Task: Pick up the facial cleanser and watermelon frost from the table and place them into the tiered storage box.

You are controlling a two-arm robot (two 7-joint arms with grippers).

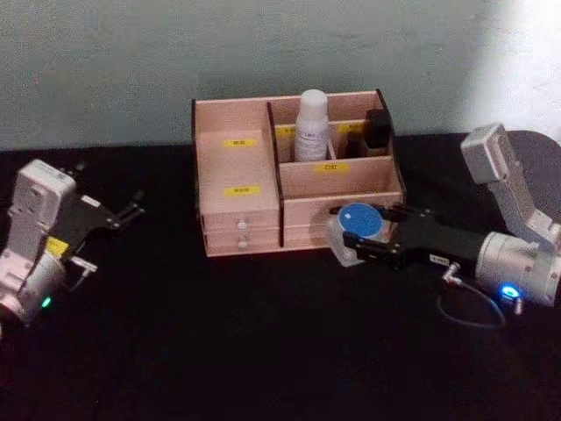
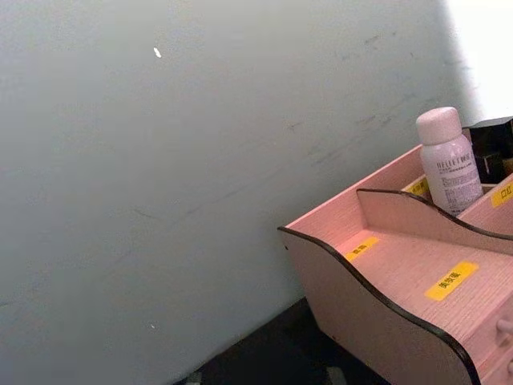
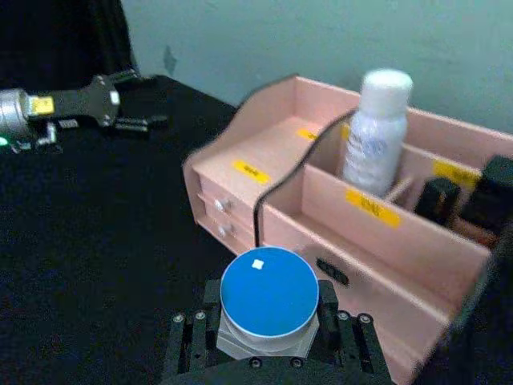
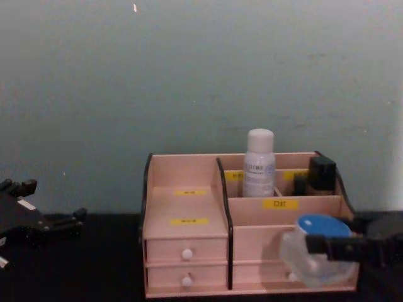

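Wrist camera on the right arm gives me the nearest look: the right gripper has its fingers closed against both sides of the watermelon frost, blue lid facing up. From the chest view I get what that angle hides, the frosted body side-on, just in front of the lower right drawers of the tiered storage box. The jar hangs clear of the black table.

Over to the head view: the left gripper is well apart on the left, fingers spread, nothing in them.

Farther back, the facial cleanser stands upright in a rear compartment of the box, with black items in the compartment to its right. My left wrist view adds the dark lettering on the bottle and the curved dark edge of the box's side wall, with the pale green wall behind.
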